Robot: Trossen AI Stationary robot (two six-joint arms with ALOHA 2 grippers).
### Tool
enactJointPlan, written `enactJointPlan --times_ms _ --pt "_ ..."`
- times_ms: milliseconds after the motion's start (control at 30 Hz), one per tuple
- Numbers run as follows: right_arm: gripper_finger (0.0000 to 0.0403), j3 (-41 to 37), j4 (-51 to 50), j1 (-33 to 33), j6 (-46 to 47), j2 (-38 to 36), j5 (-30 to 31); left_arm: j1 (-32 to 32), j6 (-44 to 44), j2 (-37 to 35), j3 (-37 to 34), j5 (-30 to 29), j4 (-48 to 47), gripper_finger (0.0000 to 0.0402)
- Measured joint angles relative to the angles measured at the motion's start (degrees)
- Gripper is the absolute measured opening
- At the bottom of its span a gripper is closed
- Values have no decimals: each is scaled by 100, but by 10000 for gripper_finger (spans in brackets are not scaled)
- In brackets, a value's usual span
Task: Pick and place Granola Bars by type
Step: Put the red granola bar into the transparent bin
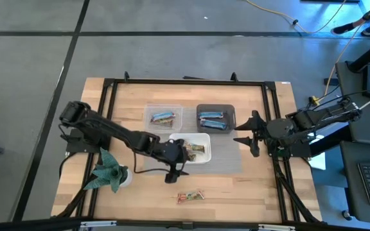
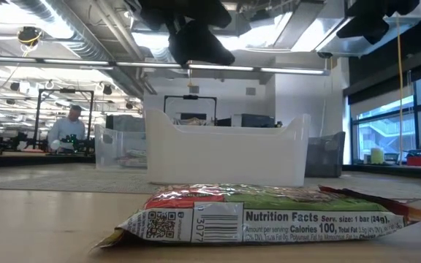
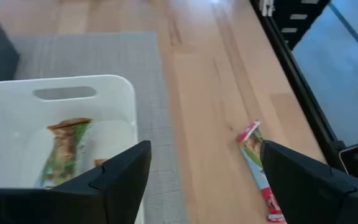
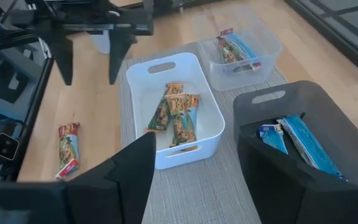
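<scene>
Looking straight down, the wooden table carries a grey mat with three tubs: a clear tub and a dark tub at the far side, and a white tub in front of them. The left gripper hangs over the white tub's 7 o'clock corner, fingers spread and empty. The right gripper waits at 3 o'clock from the dark tub, also spread and empty. One loose granola bar lies on bare wood at 6 o'clock from the white tub, well apart from it, with its long axis nearly along the near table edge. Free wood is around it on all sides. A green paper plant stands near the left arm.

In the low view this loose bar lies flat, showing its long side with the nutrition label; the white tub is behind it.

In the left wrist view the two dark fingers are wide apart. A tan and green bar lies inside the white tub, and the loose bar is on the wood close to the black frame at the table edge.

In the right wrist view tan bars lie in the white tub, blue bars in the dark tub, and a few bars in the clear tub. The loose bar is beside the frame.
</scene>
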Motion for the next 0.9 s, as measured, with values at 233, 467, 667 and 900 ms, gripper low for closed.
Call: enactJointPlan --times_ms 233,467,667,900 --pt "230 0 -66 0 50 2 35 -331 19 40 0 -283 238 294" --pt "230 0 -97 0 65 2 42 -773 321 73 0 -964 1176 294" --pt "230 0 -82 -1 71 7 44 -1155 274 434 276 -1533 1606 294" --pt "229 0 -125 -1 353 7 45 -1385 148 1516 1375 -1810 940 294"
